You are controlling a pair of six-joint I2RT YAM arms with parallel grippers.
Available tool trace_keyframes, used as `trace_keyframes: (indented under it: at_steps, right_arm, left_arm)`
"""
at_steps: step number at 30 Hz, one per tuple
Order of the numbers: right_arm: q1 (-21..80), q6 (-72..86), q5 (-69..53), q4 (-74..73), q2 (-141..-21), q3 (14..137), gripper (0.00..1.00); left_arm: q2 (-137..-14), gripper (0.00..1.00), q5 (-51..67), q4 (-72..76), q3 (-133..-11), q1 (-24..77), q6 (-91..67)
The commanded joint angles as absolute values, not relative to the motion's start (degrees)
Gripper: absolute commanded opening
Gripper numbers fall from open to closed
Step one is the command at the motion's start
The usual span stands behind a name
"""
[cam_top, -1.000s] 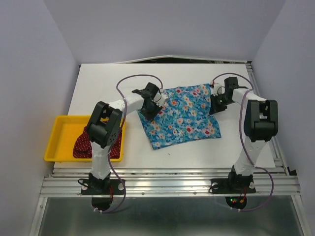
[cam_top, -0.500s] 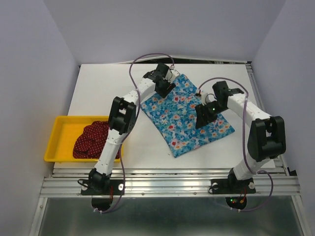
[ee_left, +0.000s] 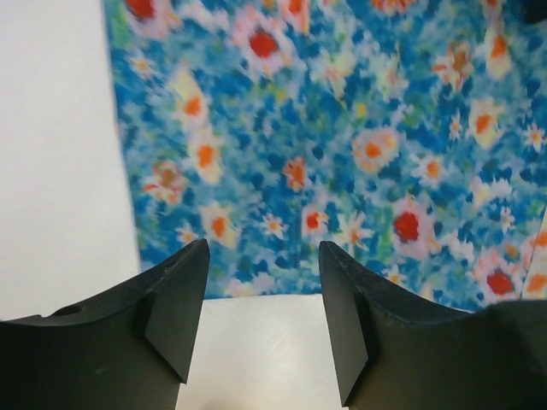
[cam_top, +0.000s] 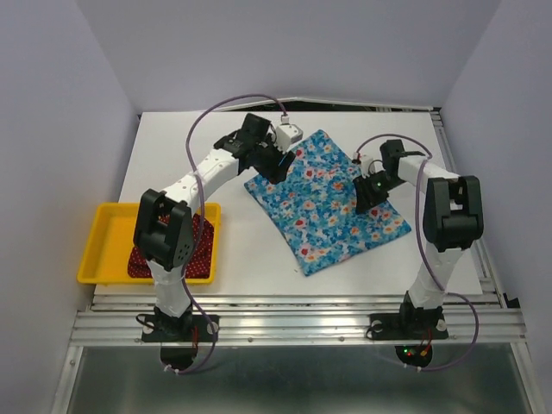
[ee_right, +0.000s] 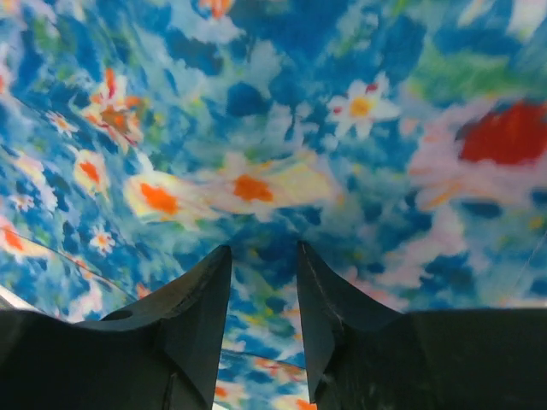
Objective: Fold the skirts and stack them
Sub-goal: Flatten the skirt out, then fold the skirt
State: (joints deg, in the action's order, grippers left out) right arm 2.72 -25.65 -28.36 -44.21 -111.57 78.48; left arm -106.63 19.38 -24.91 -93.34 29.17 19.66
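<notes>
The bright blue flowered skirt lies flat on the white table, turned like a diamond. My left gripper is open and empty, just off the skirt's left edge. In the left wrist view its jaws stand wide over bare table, with the skirt right ahead. My right gripper hovers low over the skirt's right half. In the right wrist view its jaws are parted, with only the skirt below them. The dark red dotted skirt lies bunched in the yellow tray, partly hidden by my left arm.
The yellow tray sits at the table's front left edge. Grey-violet walls close in the table on three sides. A metal rail runs along the near edge by the arm bases.
The blue skirt was swung round and laid down turned a second ago. Since then my left gripper has risen and moved slightly toward the far side, and my right gripper has shifted only slightly.
</notes>
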Motion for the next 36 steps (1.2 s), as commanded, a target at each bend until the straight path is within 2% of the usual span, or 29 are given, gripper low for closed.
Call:
trace_keyframes:
  at_steps: [1,3,8,14,17,20,23,24,26,30,34,36]
  right_arm:
    - [3.2,-30.0,-24.4,-41.3,-108.9,72.3,0.4]
    - [4.5,-31.8,-23.7,-41.6,-107.5,67.3,0.39]
    - [15.3,-33.2,-27.1,-48.1,-103.2,60.0,0.38]
    - [25.9,-27.1,-36.6,-51.9,-100.9,61.1,0.39]
    - [26.5,-26.0,-43.0,-54.2,-100.6,63.4,0.4]
    - [26.5,-25.9,-44.0,-55.9,-99.1,66.0,0.43]
    - [22.3,-24.2,-44.7,-54.2,-96.2,70.4,0.5]
    - [20.8,-23.6,-43.7,-53.1,-96.0,73.8,0.61]
    - [15.5,-21.8,-39.9,-48.1,-97.3,79.4,0.74]
    - [10.4,-22.6,-34.6,-42.2,-105.4,92.9,0.85]
    - [9.1,-21.7,-29.1,-38.5,-116.0,103.5,0.86]
    - [6.6,-20.5,-30.9,-35.4,-122.1,110.3,0.84]
  left_arm:
    - [-107.4,0.64,26.6,-24.3,-84.6,30.0,17.1]
    - [-106.8,0.64,26.6,-23.0,-80.8,30.4,16.7]
    - [-107.9,0.64,26.8,-22.6,-79.2,30.7,16.4]
    - [-110.1,0.64,26.0,-25.0,-80.4,30.8,18.5]
    - [-109.9,0.64,26.1,-26.0,-80.9,30.6,20.1]
    - [-108.5,0.67,27.5,-27.3,-82.1,29.3,22.8]
    - [-107.8,0.71,30.7,-30.1,-85.8,26.0,26.5]
    - [-107.8,0.73,30.8,-30.5,-88.8,25.1,26.9]
    - [-108.7,0.77,32.8,-32.2,-94.4,22.4,29.5]
    - [-112.4,0.79,30.4,-33.0,-102.9,20.8,31.0]
    - [-116.6,0.76,30.6,-32.9,-109.2,19.4,30.3]
    - [-119.0,0.75,31.5,-33.0,-112.4,18.2,29.4]
